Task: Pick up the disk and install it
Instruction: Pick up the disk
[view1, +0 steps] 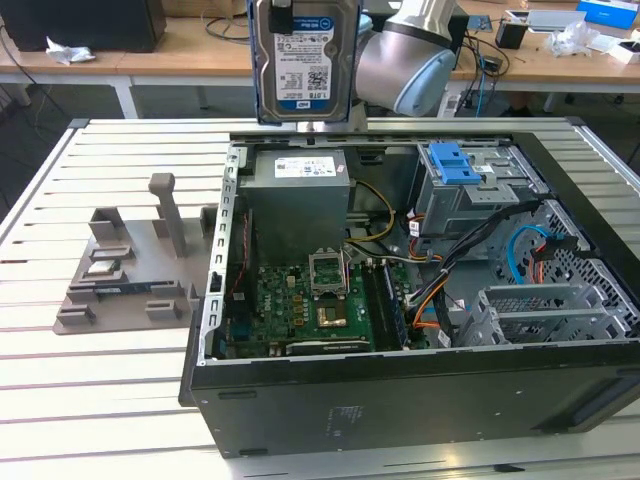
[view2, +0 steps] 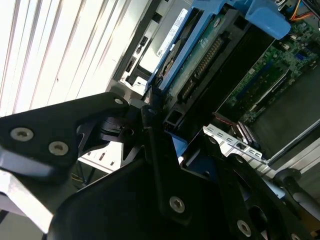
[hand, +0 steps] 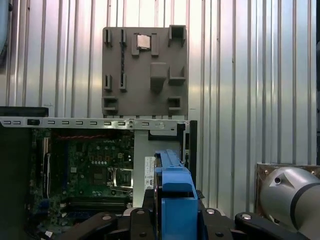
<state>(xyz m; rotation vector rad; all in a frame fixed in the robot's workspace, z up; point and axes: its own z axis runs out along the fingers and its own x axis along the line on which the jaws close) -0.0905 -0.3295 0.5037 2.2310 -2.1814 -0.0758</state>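
The disk, a silver hard drive with a blue-and-white label and a blue carrier frame, hangs upright above the back edge of the open computer case. My gripper is shut on its upper end, mostly cut off by the picture edge. In both wrist views the black fingers clamp the blue frame edge-on. The second wrist view shows the disk reaching from the gripper toward the case interior. Below it lies the grey power-supply box.
Inside the case are a green motherboard, a grey drive cage with a blue latch and loose cables. A grey fixture plate lies on the slatted table at the exterior view's left. The arm's elbow is behind the case.
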